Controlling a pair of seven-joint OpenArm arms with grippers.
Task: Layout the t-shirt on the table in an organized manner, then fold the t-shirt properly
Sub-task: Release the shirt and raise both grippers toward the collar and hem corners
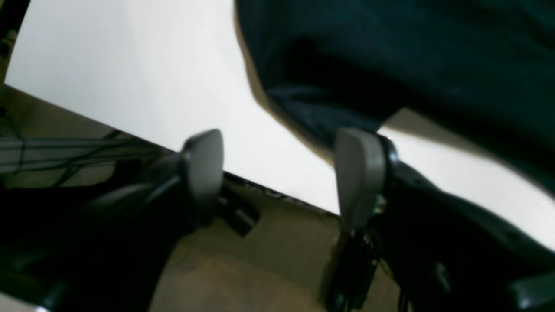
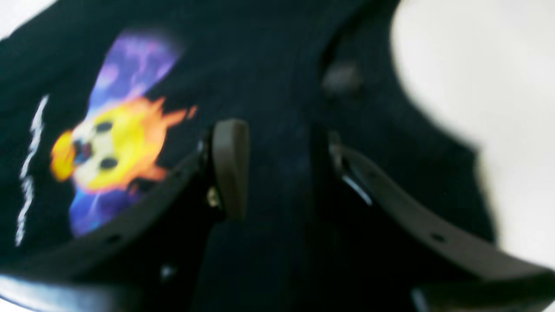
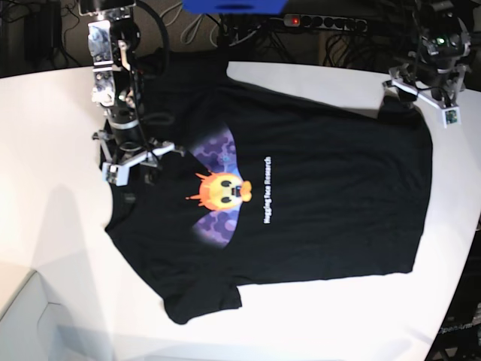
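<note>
The black t-shirt (image 3: 323, 203) lies flat and spread on the white table (image 3: 45, 150), print up, collar toward the left of the base view. My right gripper (image 2: 282, 138) hovers over the collar end beside the orange-yellow print (image 2: 112, 143); its fingers stand apart over black cloth, and the view is blurred. My left gripper (image 1: 282, 143) is at the shirt's far right corner, near the table's edge. Its fingers are partly open with only bare table (image 1: 130, 65), its edge and the floor between them. The shirt's edge (image 1: 303, 117) lies just beyond the right fingertip (image 1: 360, 164).
A power strip (image 3: 323, 22) with a red light, cables and a blue object (image 3: 233, 6) sit behind the table. The table's edge (image 1: 260, 190) runs under the left gripper, with brown floor (image 1: 260, 260) below. The table curves away at lower right (image 3: 451, 301).
</note>
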